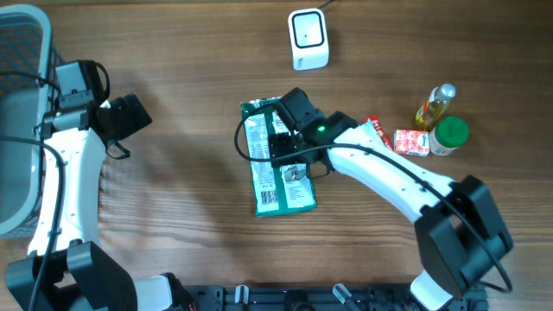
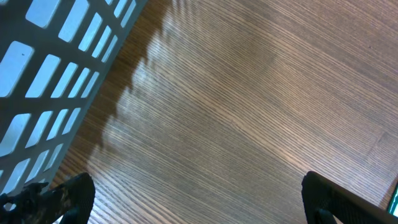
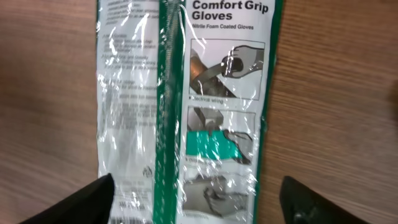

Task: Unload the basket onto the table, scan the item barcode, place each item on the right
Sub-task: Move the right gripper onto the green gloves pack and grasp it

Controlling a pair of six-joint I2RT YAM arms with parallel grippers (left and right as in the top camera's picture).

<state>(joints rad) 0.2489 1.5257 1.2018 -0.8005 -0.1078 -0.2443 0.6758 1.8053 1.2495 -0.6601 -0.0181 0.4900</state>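
Observation:
The item is a flat green and white packet of gloves (image 1: pixel 283 190) lying on the wooden table, printed side up. It fills the middle of the right wrist view (image 3: pixel 186 106). My right gripper (image 1: pixel 285 145) hovers over its middle, open (image 3: pixel 199 202), with one finger at the packet's left edge and the other past its right edge. The white barcode scanner (image 1: pixel 308 39) stands at the back of the table, apart from the packet. My left gripper (image 1: pixel 130 117) is open over bare wood (image 2: pixel 199 199) at the far left, holding nothing.
A grey slatted basket (image 1: pixel 17 104) (image 2: pixel 50 68) stands at the left edge beside the left arm. At the right stand a yellow bottle (image 1: pixel 436 104), a green-lidded jar (image 1: pixel 449 134) and a red carton (image 1: pixel 412 141).

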